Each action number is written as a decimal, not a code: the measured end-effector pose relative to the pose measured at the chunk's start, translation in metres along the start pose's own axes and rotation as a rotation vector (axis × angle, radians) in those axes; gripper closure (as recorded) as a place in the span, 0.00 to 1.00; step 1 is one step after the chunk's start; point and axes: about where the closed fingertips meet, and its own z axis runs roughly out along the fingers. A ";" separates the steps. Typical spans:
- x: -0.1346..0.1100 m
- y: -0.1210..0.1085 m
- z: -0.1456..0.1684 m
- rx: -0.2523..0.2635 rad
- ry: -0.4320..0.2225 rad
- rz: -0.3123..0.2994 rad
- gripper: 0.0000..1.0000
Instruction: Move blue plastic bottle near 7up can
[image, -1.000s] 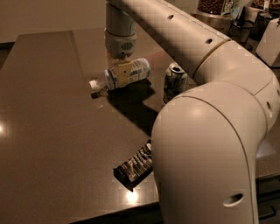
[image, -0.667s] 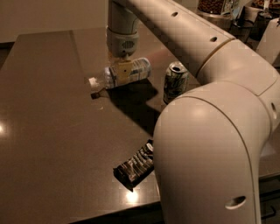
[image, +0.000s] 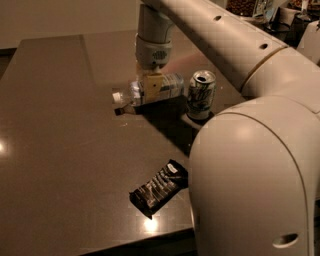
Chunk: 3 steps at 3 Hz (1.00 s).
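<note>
At the far side of the surface (image: 60, 140): blue plastic bottle (image: 170, 86), lying sideways, just beside 7up can (image: 201, 95).
Tool (image: 151, 86): pinching the bottle's middle (cap end juts free).
Handling: probably light, thin-walled, slippery; a mid-body hold looks right.

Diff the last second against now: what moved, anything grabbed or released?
The tool, clamped on the blue plastic bottle, carried it rightward toward the 7up can, and the gap between them has clearly narrowed. The bottle is still on its side with its cap pointing left. Nothing was released. The can and the black snack wrapper kept their places on the table.
</note>
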 end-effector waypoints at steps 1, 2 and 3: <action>0.015 0.015 0.002 -0.020 -0.010 0.022 1.00; 0.026 0.027 0.000 -0.031 -0.018 0.035 1.00; 0.036 0.035 -0.002 -0.039 -0.019 0.046 0.84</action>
